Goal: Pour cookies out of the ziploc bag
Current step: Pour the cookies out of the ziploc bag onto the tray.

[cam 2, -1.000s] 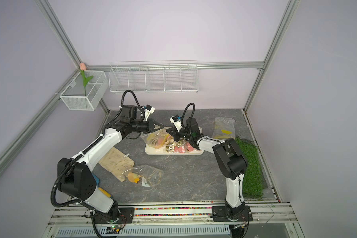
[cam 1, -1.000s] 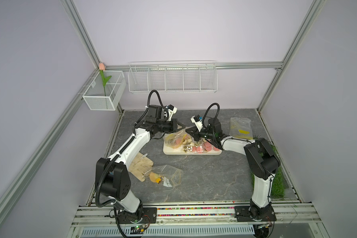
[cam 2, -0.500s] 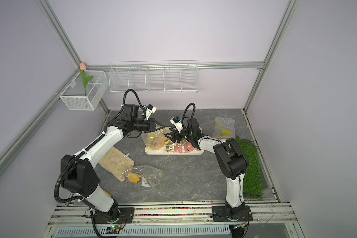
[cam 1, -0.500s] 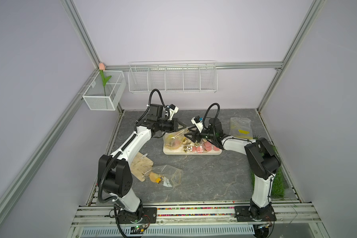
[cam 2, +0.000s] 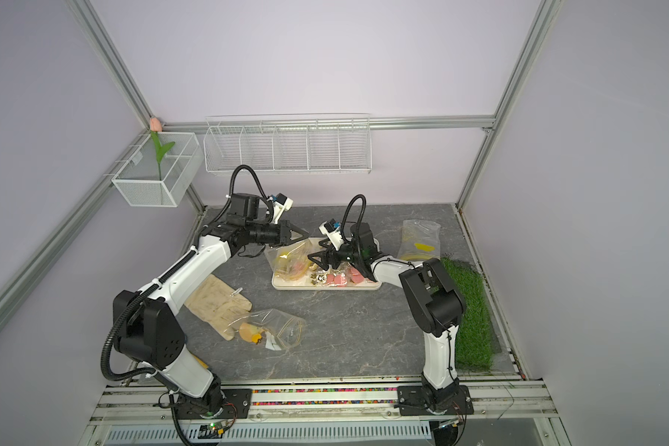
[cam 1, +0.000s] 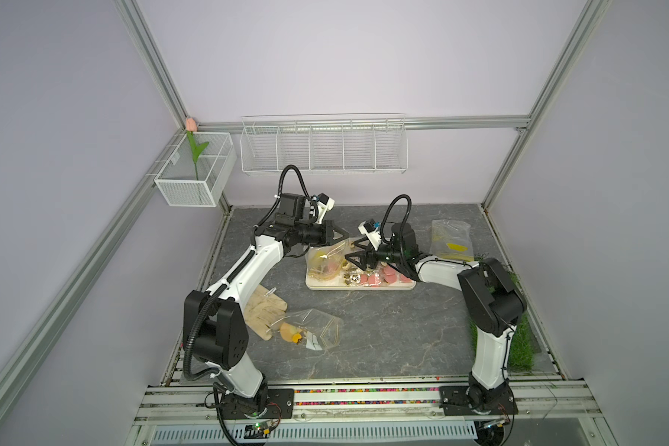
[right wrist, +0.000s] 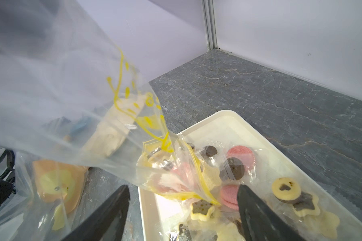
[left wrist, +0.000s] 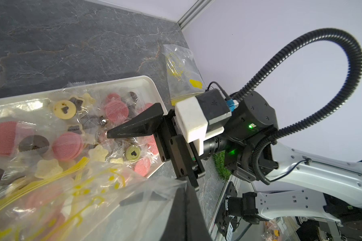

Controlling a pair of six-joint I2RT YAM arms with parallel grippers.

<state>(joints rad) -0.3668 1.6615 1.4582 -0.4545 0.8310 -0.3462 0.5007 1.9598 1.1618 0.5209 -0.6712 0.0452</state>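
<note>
Your right gripper (cam 1: 351, 250) has let go since a second ago: its jaws, then closed at the ziploc bag (cam 1: 325, 260), now stand wide apart just beside it, while your left gripper (cam 1: 346, 234) stays pinched on the bag's raised end. In both top views you have two arms, one cream tray (cam 1: 364, 287), one glove (cam 1: 263, 312) and three clear bags: the held one, a bag with an orange piece (cam 1: 309, 328) in front, and a bag with a yellow patch (cam 1: 450, 239) by the grass mat (cam 1: 522, 340). The cookies (cam 1: 371, 278) lie on the tray under and beside the right gripper, with some inside the bag. From the left wrist, one right finger (left wrist: 138, 125) hangs over loose cookies (left wrist: 116, 110); the second shows through the bag film. From the right wrist, both fingers (right wrist: 257, 212) flank the open mouth of the ziploc bag (right wrist: 176, 183) without touching it; beyond it you can count two pink discs and two dark rounds.
</note>
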